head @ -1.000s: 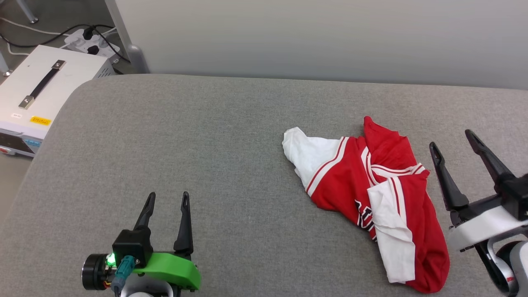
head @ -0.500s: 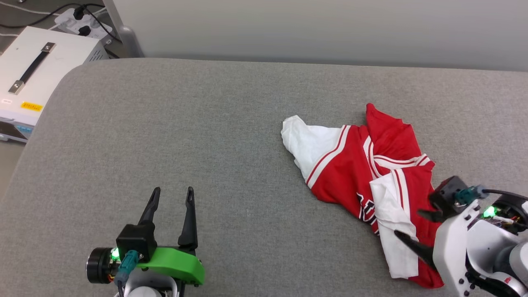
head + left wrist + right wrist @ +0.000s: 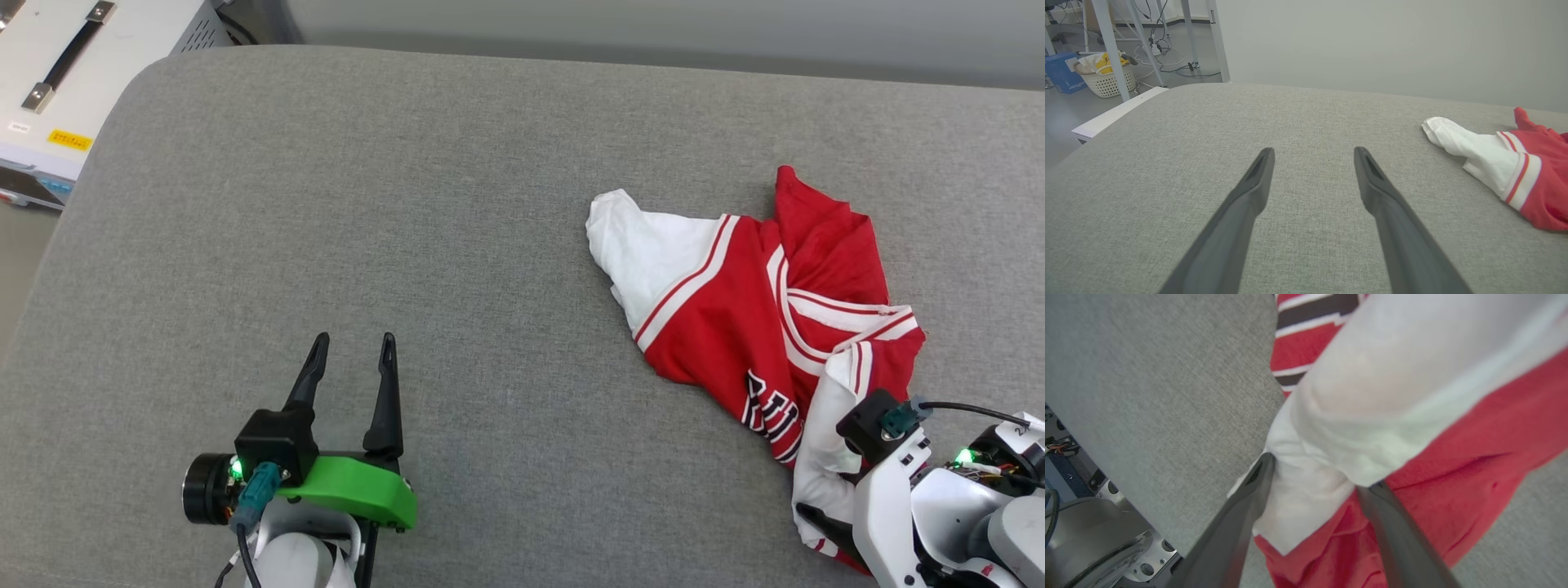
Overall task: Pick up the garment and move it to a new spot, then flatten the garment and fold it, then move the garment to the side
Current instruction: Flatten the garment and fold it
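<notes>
Crumpled red jersey T-shirt w/ white sleeves [image 3: 718, 327] near front-right corner of grey fabric table [image 3: 408, 163], unlifted. R gripper [image 3: 1318, 473] wide open astride its sleeve; L gripper [image 3: 354, 339] wide open, empty. Move, flatten, fold pending.

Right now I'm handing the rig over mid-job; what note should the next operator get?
Left gripper: open, above the bare grey surface, apart from the garment.
Right gripper: open, fingers either side of a white sleeve fold at the garment's near edge, not closed on it.
Garment: crumpled, on the surface's right side.
Done: nothing yet.
Left: grasp, move, flatten, fold, set aside.
</notes>
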